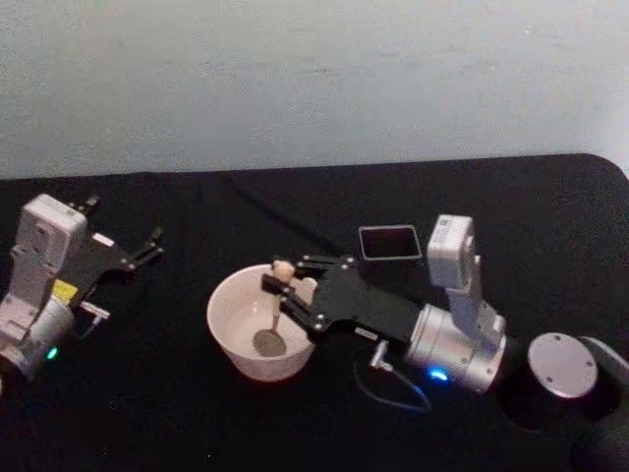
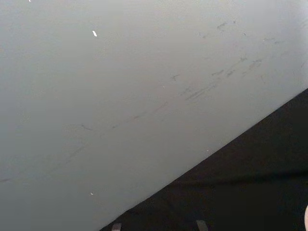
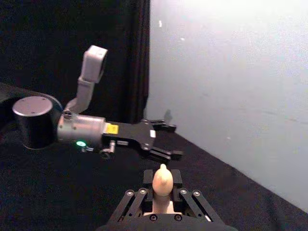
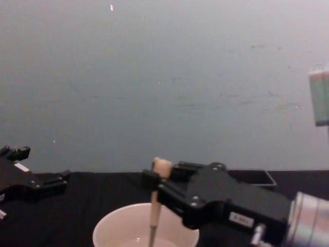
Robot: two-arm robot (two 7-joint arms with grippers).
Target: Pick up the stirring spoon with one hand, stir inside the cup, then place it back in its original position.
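The off-white cup [image 1: 236, 329] sits near the table's middle, and its rim [image 4: 115, 218] also shows low in the chest view. The beige stirring spoon [image 1: 274, 313] stands almost upright in it, greyish bowl on the cup's bottom, knob at the top [image 4: 162, 166]. My right gripper [image 1: 283, 286] reaches over the cup from the right and is shut on the spoon's upper handle [image 3: 162, 180]. Far left of the cup, my left gripper [image 1: 149, 246] is held open above the table, and it appears again across the table [image 3: 166, 141].
A dark grey square holder [image 1: 390, 242] stands just behind the right gripper, its rim [image 4: 257, 177] visible from the side. The black table ends at a pale wall [image 1: 314, 79] behind. A cable [image 1: 393, 388] loops by the right wrist.
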